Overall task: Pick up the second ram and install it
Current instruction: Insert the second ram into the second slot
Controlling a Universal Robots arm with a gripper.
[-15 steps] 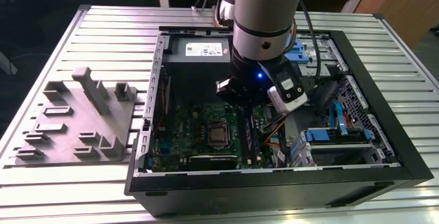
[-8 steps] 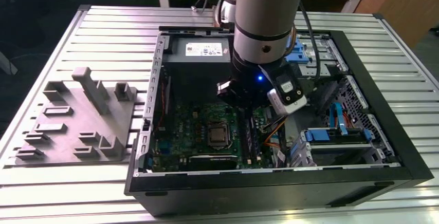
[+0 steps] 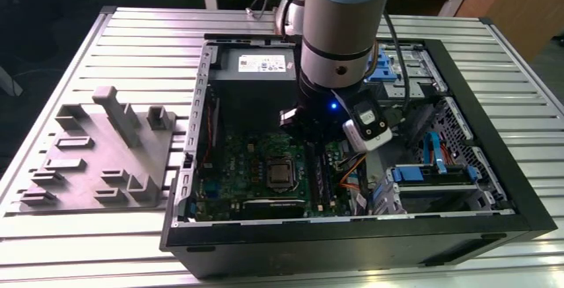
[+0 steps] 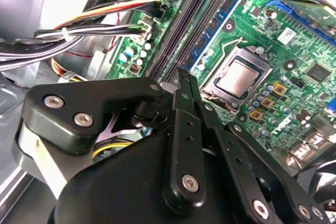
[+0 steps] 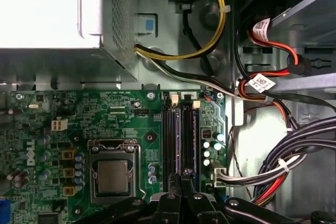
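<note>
My gripper (image 5: 181, 174) is shut, its two black fingertips pressed together with nothing visible between them. It hangs inside the open computer case (image 3: 493, 189), just over two long dark memory slots (image 5: 178, 135) on the green motherboard (image 5: 63, 129). In the second wrist view the gripper (image 4: 184, 77) points at the same slots (image 4: 186, 22), next to the processor socket (image 4: 239, 77). I cannot tell the second ram apart from the dark slots. In the exterior view a dark strip (image 3: 321, 182) stands right of the socket, below the arm's wrist (image 3: 335, 70).
A grey plastic tray (image 3: 97, 162) with upright posts sits on the ribbed table at the exterior view's left. The power supply (image 5: 47, 14) and bundles of black, red and yellow cables (image 5: 283, 150) crowd the slots' far side. Blue drive brackets (image 3: 432, 169) fill the case's right.
</note>
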